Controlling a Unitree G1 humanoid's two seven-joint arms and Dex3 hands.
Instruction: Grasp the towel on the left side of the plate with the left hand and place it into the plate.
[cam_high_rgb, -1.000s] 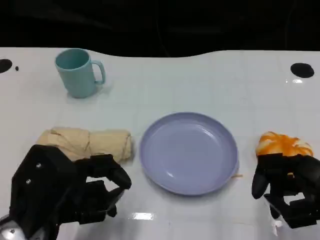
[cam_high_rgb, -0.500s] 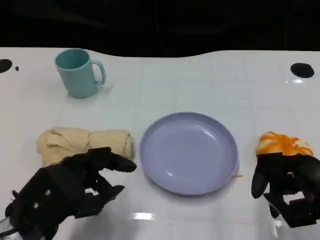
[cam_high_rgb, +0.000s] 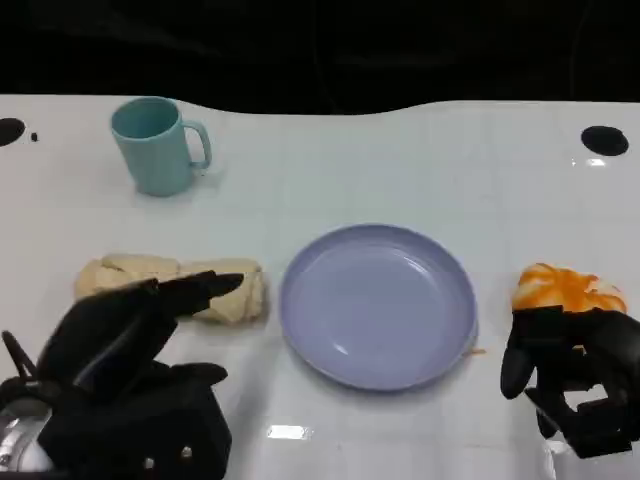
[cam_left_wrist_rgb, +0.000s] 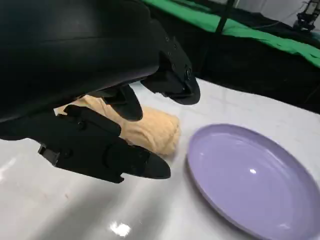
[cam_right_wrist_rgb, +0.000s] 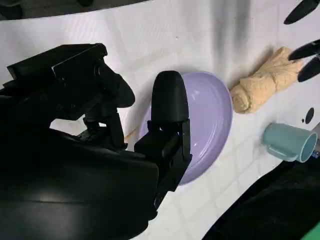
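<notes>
Left hand (cam_high_rgb: 135, 330) is over the towel (cam_high_rgb: 235, 292), fingers spread, holding nothing. Towel lies left of the plate (cam_high_rgb: 377, 304). Right hand (cam_high_rgb: 570, 385) rests empty, fingers curled.

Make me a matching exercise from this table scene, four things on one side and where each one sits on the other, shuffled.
Things:
1. teal ceramic mug
2. rolled beige cloth towel
3. round lavender plastic plate
4. orange and white crumpled object

Places:
A. middle of the table
B. just beyond the right hand
C. far left of the table
D. under the left hand's fingers

Pairs: 1-C, 2-D, 3-A, 4-B
</notes>
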